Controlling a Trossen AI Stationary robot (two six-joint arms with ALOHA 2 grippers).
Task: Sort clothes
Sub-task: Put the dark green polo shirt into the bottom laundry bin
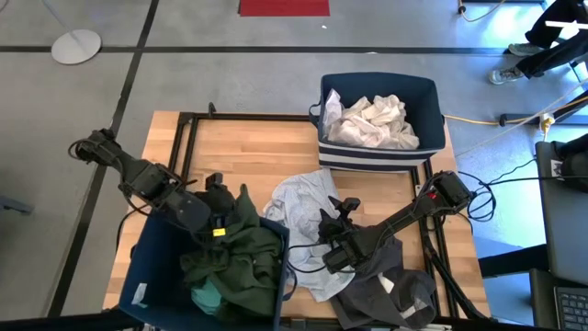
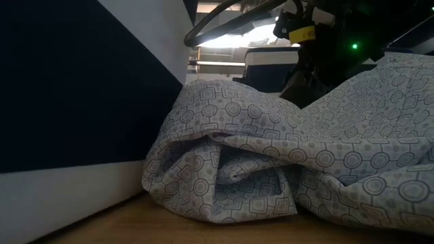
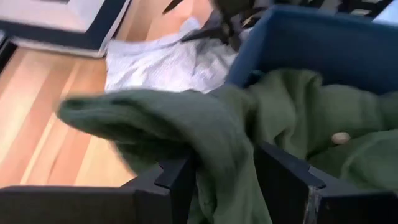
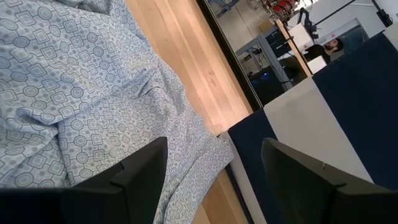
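Mid-sort, with the left pincer [image 1: 220,198] partly open around a fold of dark olive green garment [image 1: 241,250] at the back rim of the near navy bin [image 1: 147,276], cloth draped between both fingers [image 3: 177,180] and trailing into the bin. Best released only once the hanging fold is fully over the rim, lest it slide back onto the surface [image 1: 248,147]. Right pincer [image 1: 342,213] open and empty, poised just above the pale patterned garment [image 1: 303,207] lying mid-surface, near the bin wall; a low, central pinch on a raised fold likely the cleanest pickup. Dark grey garment [image 1: 386,294] heaped at the near right edge; white clothes [image 1: 372,121] already piled in the far striped bin [image 1: 381,156]. Light wooden surface on a black frame, grey floor around, cables trailing right, a person's shoes [image 1: 503,75] at far right.
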